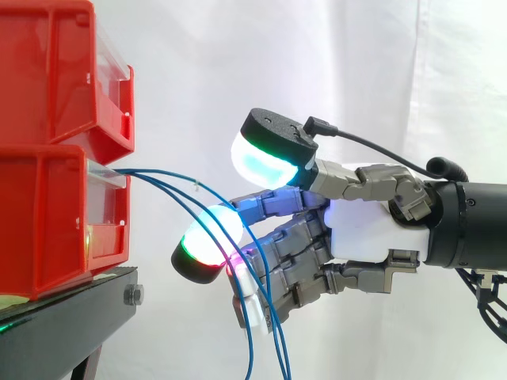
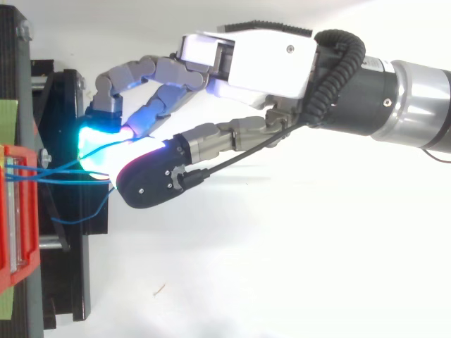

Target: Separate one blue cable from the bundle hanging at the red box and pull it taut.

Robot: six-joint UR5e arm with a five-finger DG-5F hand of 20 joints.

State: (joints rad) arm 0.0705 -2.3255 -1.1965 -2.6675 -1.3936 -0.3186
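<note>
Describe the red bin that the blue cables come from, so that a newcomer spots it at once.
On the black stand at the left of the side view, two red bins are stacked. It is the lower bin, resting right on the stand. Unlike the upper bin, it has blue cables running out of its front.

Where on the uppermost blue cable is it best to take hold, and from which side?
Probably best on the uppermost blue cable a little out from the lower red bin, where it stands clear of the other blue cables; lower down they run close together. Come level from the side away from the bin, where the hand is.
</note>
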